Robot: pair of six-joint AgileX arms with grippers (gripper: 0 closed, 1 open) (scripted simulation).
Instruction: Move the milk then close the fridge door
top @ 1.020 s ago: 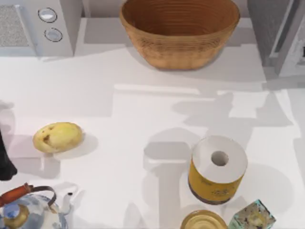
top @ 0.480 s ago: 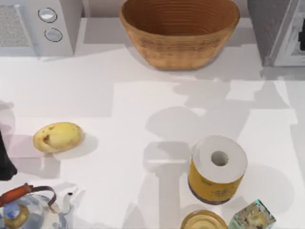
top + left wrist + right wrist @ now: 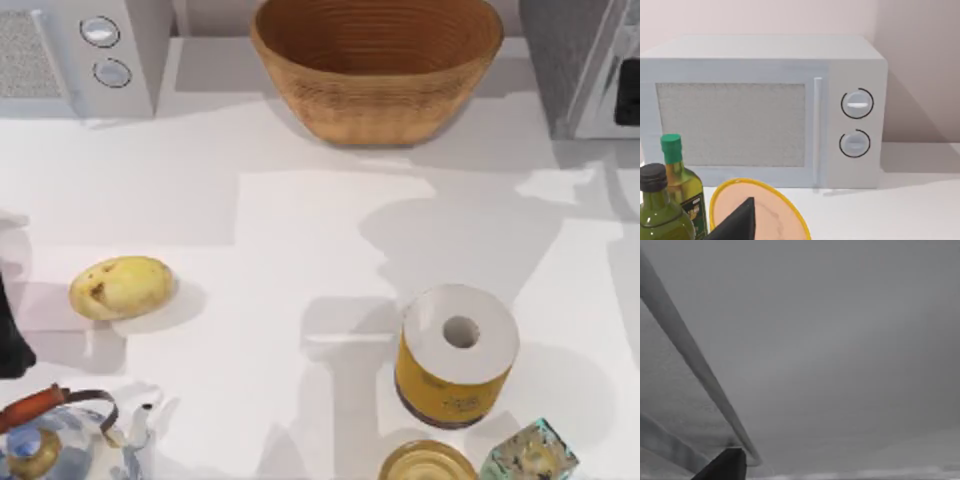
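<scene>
The milk is out of view. At the table's far right stands the grey speckled fridge [image 3: 560, 50]. Its pale fridge door [image 3: 600, 110] lies at a shallow angle to the fridge body. A dark shape against that door at the right edge is my right gripper [image 3: 631, 92]. In the right wrist view the grey door panel [image 3: 830, 350] and its thin light frame [image 3: 695, 365] are very close. My left gripper [image 3: 10, 345] rests at the table's left edge, beside the potato.
A wicker basket [image 3: 375, 60] stands at the back centre and a microwave [image 3: 90, 55] at the back left. A potato [image 3: 120, 287], teapot [image 3: 60, 440], paper roll [image 3: 457, 350], yellow-lidded jar [image 3: 428, 462] and glass cube [image 3: 530, 455] occupy the front. Green bottles [image 3: 665, 210] stand before the microwave.
The fridge door has swung in toward the fridge body, with my right gripper following it. Its shadow on the table has shifted right. The left arm has not moved.
</scene>
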